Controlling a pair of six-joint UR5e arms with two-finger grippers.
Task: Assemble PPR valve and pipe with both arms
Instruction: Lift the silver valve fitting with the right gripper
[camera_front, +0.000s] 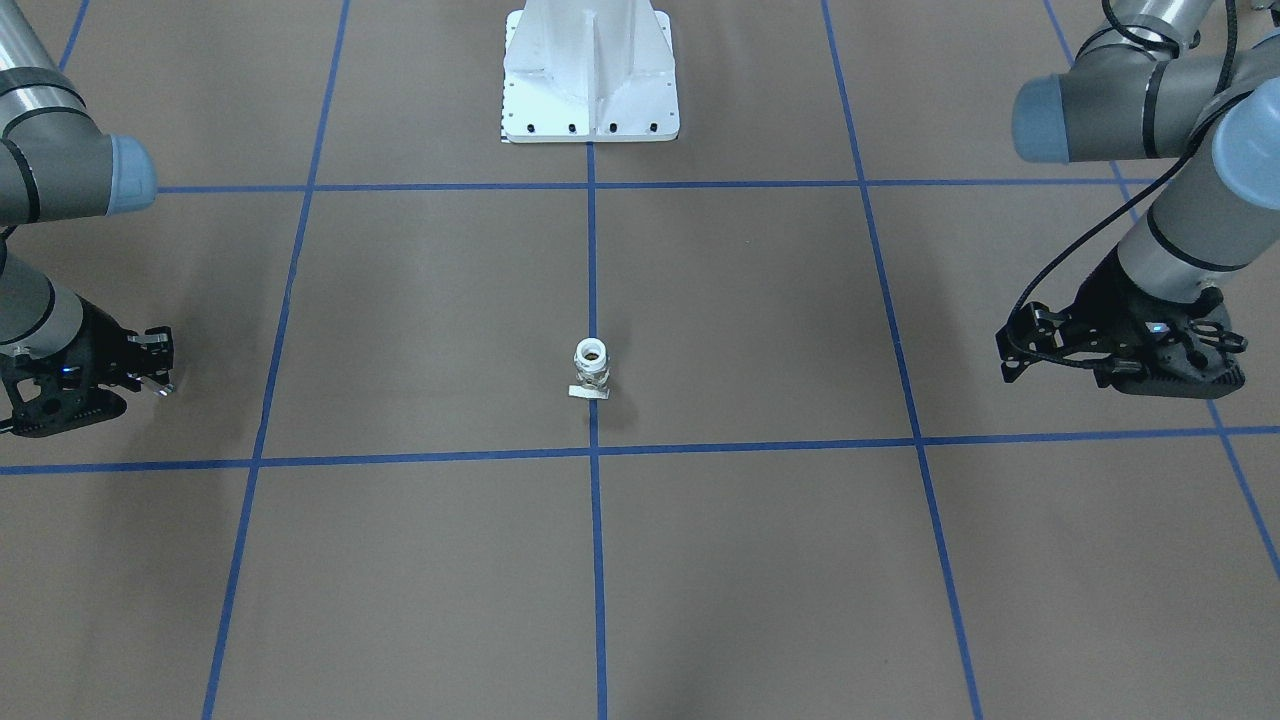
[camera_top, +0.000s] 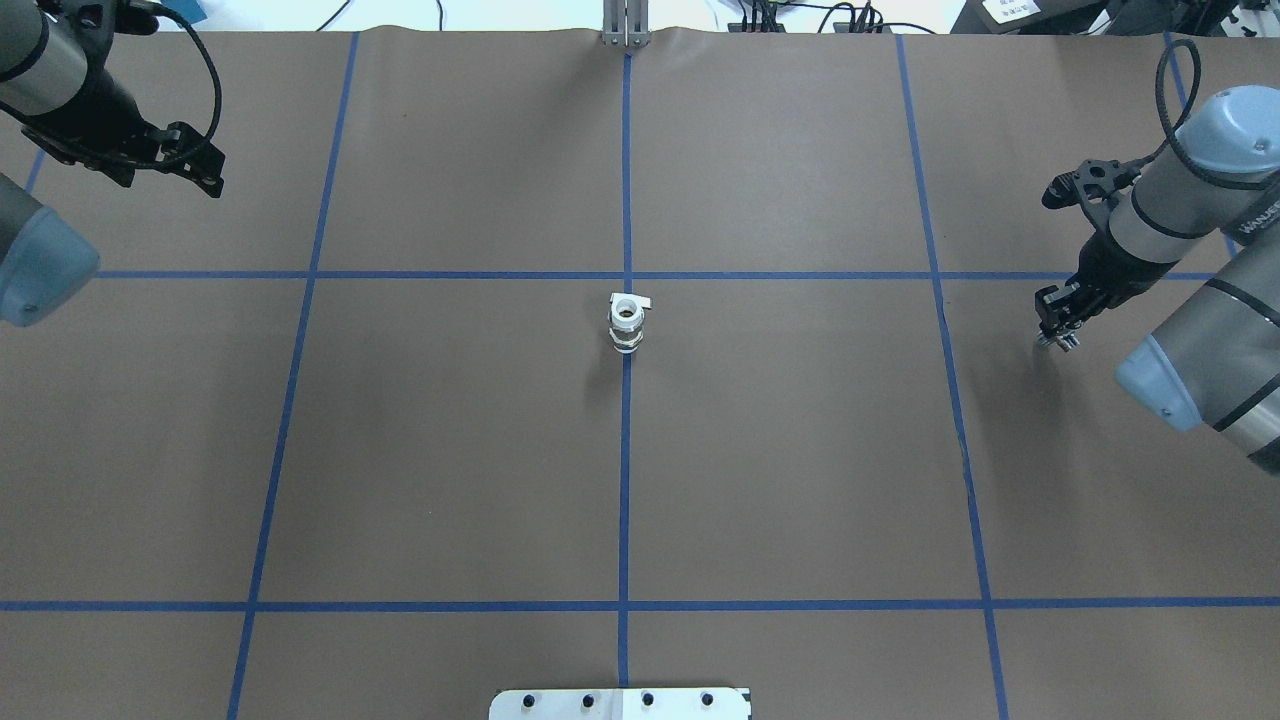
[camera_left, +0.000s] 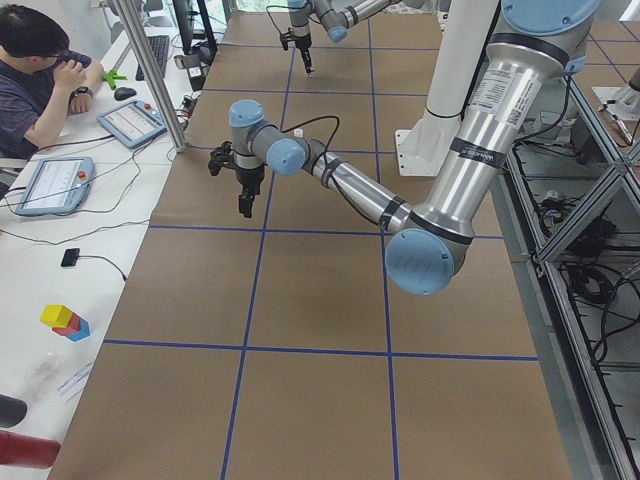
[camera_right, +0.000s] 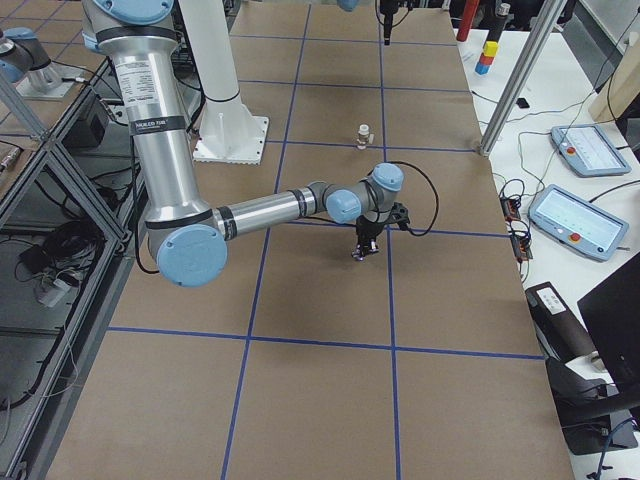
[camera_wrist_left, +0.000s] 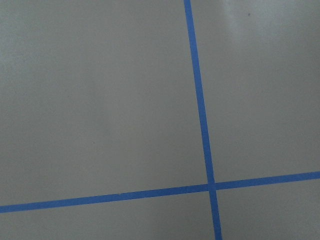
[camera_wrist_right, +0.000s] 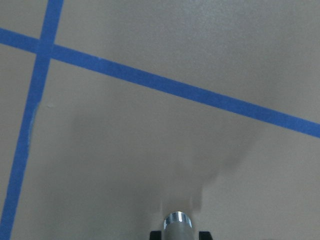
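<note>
The PPR valve (camera_front: 592, 370) stands upright on the table's centre line, white ring on top and white tab at its base; it also shows in the overhead view (camera_top: 626, 322). My right gripper (camera_top: 1055, 338) is shut on the small chrome pipe (camera_wrist_right: 178, 222) and holds it low over the table, far to the valve's right. In the front view that gripper (camera_front: 160, 385) is at the left edge. My left gripper (camera_top: 205, 165) is open and empty, high at the far left, well away from the valve. The left wrist view shows only bare table.
Brown table cover (camera_top: 450, 450) with a blue tape grid (camera_top: 626, 500). The white robot pedestal (camera_front: 590, 75) stands at the table's robot side. Operator desk with tablets (camera_left: 125, 122) and a seated person (camera_left: 40, 70) lies beyond the far table edge.
</note>
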